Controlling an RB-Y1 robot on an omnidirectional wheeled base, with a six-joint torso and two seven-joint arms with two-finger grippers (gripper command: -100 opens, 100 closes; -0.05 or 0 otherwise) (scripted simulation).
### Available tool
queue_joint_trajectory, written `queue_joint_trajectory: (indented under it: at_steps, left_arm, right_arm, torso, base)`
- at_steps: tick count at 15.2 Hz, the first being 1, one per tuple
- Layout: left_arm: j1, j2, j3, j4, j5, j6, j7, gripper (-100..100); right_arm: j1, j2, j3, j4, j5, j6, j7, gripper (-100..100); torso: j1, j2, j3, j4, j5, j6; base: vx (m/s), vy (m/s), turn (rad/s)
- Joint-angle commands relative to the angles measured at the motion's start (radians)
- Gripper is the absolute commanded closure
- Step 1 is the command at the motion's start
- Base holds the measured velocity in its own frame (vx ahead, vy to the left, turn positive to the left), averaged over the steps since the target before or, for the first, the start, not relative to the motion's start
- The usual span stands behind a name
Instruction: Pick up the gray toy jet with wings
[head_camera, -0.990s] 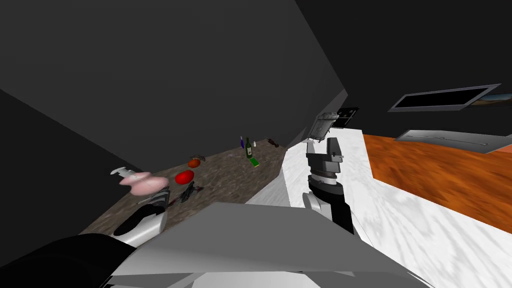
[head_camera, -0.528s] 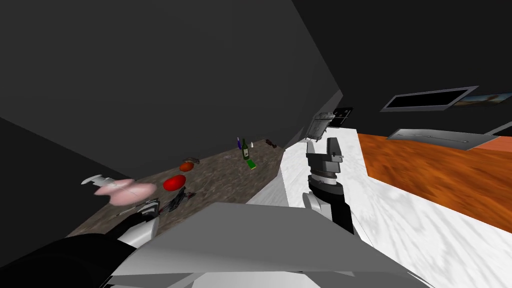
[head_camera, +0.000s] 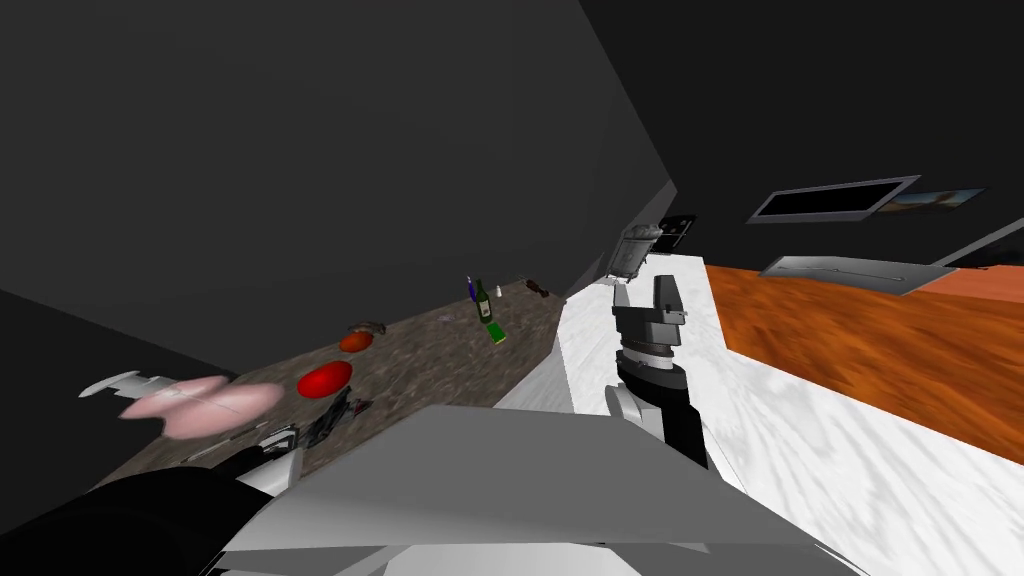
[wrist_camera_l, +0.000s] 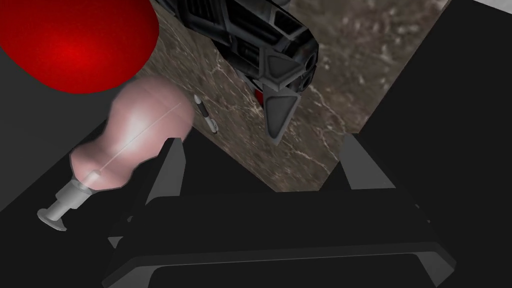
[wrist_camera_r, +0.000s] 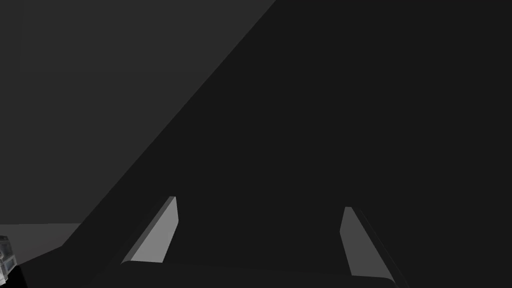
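From the head, the dark grey toy jet (head_camera: 332, 418) lies on the brown counter (head_camera: 440, 350), right by the red ball (head_camera: 325, 380). The left claw (wrist_camera_l: 262, 165) is wide open, and the jet sits just in front of it. The right claw (wrist_camera_r: 260, 235) is wide open too.

The counter (head_camera: 430, 345) carries one toy jet (wrist_camera_l: 260, 45), one pink pump bottle (head_camera: 195, 405), one red round item (head_camera: 324, 380), one orange round item (head_camera: 356, 341), one green bottle (head_camera: 482, 300), one blue bottle (head_camera: 468, 289), one small white item (head_camera: 498, 291) and one flat green item (head_camera: 496, 332). Bottles total three; round items total two.
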Motion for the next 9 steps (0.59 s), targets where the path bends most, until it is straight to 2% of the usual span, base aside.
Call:
queue_joint_trajectory:
  at_steps: [1,3,4,5,9]
  left_arm:
    - [-0.011,0.003,-0.007,0.033,-0.008,-0.025,0.002,-100]
    - [-0.020,0.005,-0.013,0.060,-0.014,-0.045,0.004,-100]
    - [-0.015,0.004,-0.009,0.044,-0.010,-0.031,0.003,-100]
    - [-0.015,0.004,-0.010,0.048,-0.011,-0.035,0.003,100]
    - [-0.015,0.005,-0.010,0.048,-0.011,-0.036,0.003,100]
  right_arm:
    - [0.000,0.000,0.000,0.000,0.000,0.000,0.000,0]
    - [0.000,0.000,0.000,0.000,0.000,0.000,0.000,0]
    - [0.000,0.000,0.000,0.000,0.000,0.000,0.000,0]
    - [0.000,0.000,0.000,0.000,0.000,0.000,0.000,0]
    - [0.000,0.000,0.000,0.000,0.000,0.000,0.000,0]
  torso:
    - [0.000,0.000,0.000,0.000,0.000,0.000]
    - [0.005,0.001,0.001,0.000,0.001,0.000]
    - [0.007,0.001,0.001,0.000,0.002,0.000]
    - [0.007,0.002,0.001,0.000,0.002,0.000]
    - [0.003,0.003,0.002,0.001,0.001,0.000]
  base:
    - [0.016,0.023,0.032]
    - [0.022,0.074,0.033]
    - [0.012,0.055,0.000]
    - [0.002,0.015,-0.008]
    - [0.000,0.001,-0.003]
